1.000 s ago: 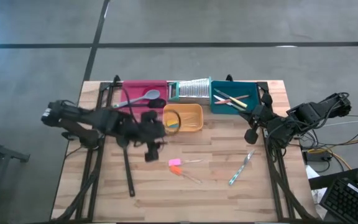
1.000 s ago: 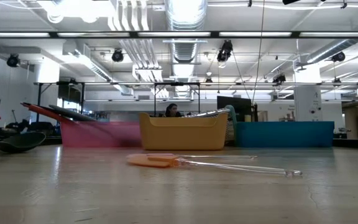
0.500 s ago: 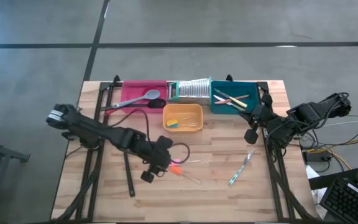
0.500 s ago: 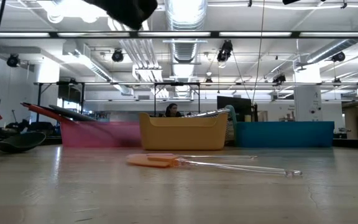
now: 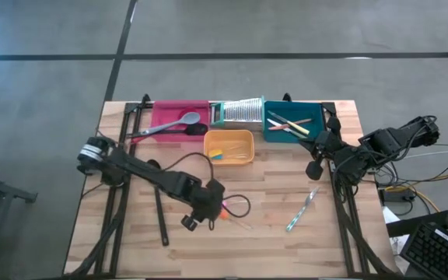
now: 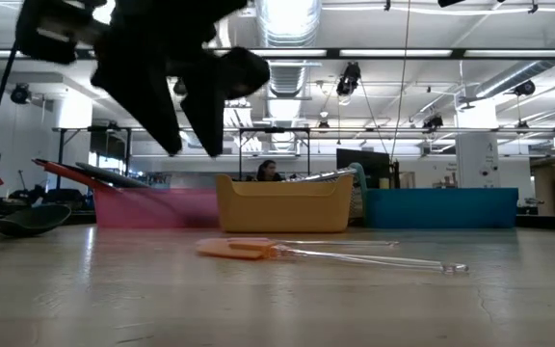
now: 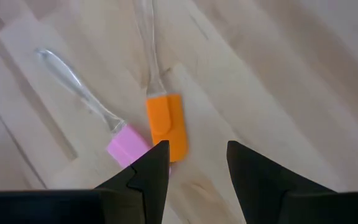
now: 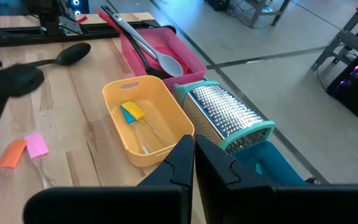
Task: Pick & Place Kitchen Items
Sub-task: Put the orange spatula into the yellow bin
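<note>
Two small spatulas — orange (image 7: 165,126) beside pink (image 7: 128,144) — lie just below the left gripper (image 7: 196,167), its fingers apart.

A lab or workshop hall: exposed ceiling ducts (image 6: 282,24) and strip lights, bare concrete floor (image 5: 286,27) (taped lines), monitors (image 6: 359,162) behind the wooden tabletop (image 5: 271,249).

From my remote station I log the wooden table (image 5: 131,241), light planks, set on a grey floor (image 5: 286,31) crossed by dark lines. Along its far edge sit a pink tray (image 5: 166,111), a silver ribbed grater (image 5: 239,110) in a teal frame, and a teal tray (image 5: 311,132); an orange tray (image 5: 246,142) lies just in front of the grater. A keyboard (image 5: 434,253) shows off the table's right side. Low view: overhead ducts (image 6: 287,14).
</note>
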Motion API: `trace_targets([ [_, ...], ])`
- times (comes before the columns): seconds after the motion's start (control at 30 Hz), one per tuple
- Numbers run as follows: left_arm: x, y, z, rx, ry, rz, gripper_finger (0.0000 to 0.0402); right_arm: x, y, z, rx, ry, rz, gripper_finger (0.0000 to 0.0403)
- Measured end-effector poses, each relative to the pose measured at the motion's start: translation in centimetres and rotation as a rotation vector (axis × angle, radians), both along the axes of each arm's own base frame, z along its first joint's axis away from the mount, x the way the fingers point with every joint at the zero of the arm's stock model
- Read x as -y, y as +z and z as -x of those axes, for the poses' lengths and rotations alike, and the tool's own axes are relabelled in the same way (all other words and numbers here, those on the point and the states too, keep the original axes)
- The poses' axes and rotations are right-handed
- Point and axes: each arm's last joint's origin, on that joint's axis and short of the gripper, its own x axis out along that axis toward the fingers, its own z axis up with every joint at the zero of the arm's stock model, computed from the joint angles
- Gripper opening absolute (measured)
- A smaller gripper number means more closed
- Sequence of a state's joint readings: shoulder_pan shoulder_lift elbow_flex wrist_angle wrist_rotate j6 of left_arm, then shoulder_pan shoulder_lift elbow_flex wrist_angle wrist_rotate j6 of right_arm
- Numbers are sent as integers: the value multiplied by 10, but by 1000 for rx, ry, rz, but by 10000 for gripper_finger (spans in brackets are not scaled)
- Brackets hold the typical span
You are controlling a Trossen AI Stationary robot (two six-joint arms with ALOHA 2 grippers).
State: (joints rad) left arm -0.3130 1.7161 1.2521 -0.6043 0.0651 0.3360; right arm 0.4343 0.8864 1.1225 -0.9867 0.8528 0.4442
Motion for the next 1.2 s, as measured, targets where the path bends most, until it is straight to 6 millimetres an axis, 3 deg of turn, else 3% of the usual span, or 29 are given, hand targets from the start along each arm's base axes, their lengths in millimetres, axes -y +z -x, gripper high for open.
trace_targets([
  [0.53,9,-39,-44,-57,-103,-224,166,-1,-1,0,-12,31,-26,8],
  [0.8,8,-59,-49,-101,-128,-336,166,-1,-1,0,-15,36,-31,8],
  [1.2,11,-59,-49,-114,-168,-263,165,-1,-1,0,-16,37,-31,8],
])
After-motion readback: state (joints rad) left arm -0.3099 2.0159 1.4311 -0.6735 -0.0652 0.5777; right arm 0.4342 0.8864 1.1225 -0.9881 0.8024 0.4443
